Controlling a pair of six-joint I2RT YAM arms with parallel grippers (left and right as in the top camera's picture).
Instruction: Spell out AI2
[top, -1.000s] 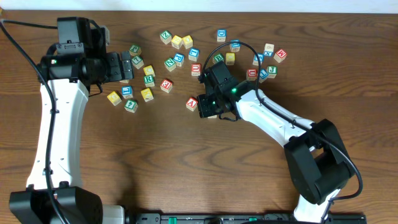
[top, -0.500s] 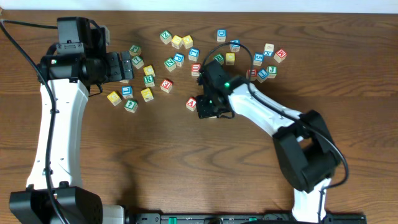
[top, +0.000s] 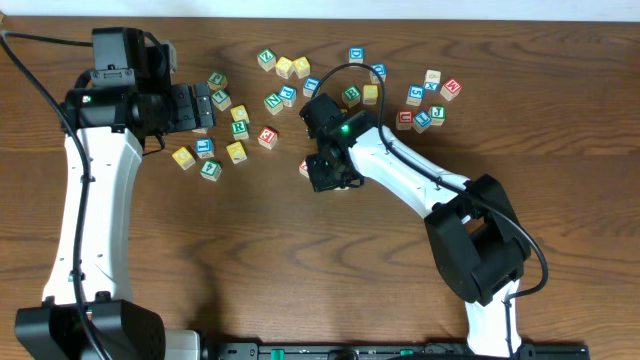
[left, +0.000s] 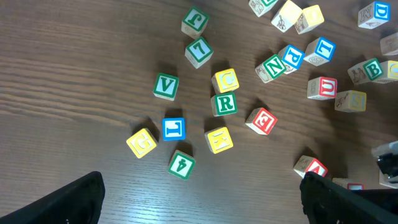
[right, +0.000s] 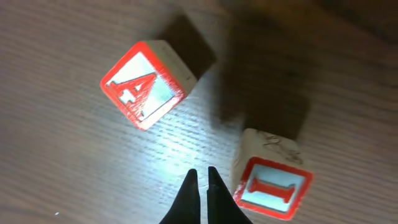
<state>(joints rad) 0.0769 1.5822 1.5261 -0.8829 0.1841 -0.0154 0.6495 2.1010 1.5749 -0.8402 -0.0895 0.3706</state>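
The right claw hung pinched together, empty, beside the red-framed wooden I cube; the red-framed wooden A cube sat skewed on the worktop.

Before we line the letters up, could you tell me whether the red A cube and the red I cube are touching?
Apart. The right wrist view shows a strip of bare table between the A cube and the I cube.

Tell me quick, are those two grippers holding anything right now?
Left gripper: open, holding nothing.
Right gripper: closed, holding nothing.
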